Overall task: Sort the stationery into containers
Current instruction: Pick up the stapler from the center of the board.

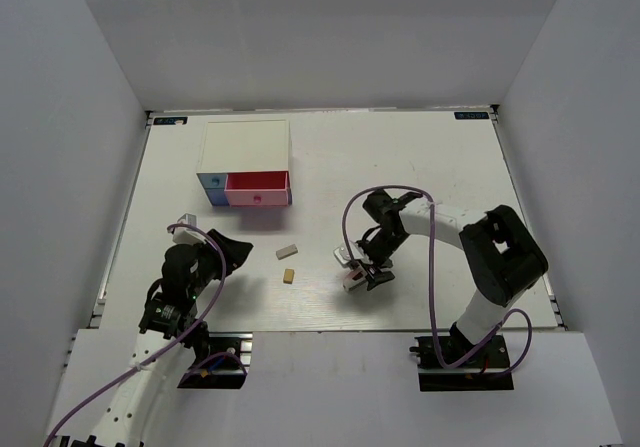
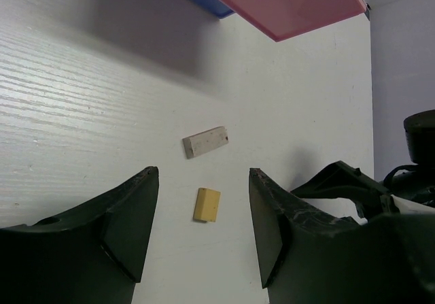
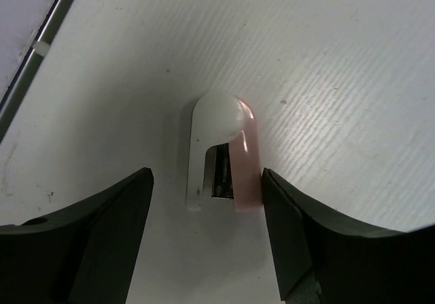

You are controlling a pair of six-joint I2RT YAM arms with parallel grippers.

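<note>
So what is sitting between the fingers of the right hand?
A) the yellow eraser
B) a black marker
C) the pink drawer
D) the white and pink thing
D: the right wrist view shows the white and pink thing lying inside the open right hand.

The left arm [image 1: 185, 287] and right arm [image 1: 470, 232] are white-and-black, trailing purple cables [image 1: 432, 267].

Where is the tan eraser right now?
In the top view the tan eraser lies left of centre, just on the near side of the grey-white eraser, apart from it.
</note>
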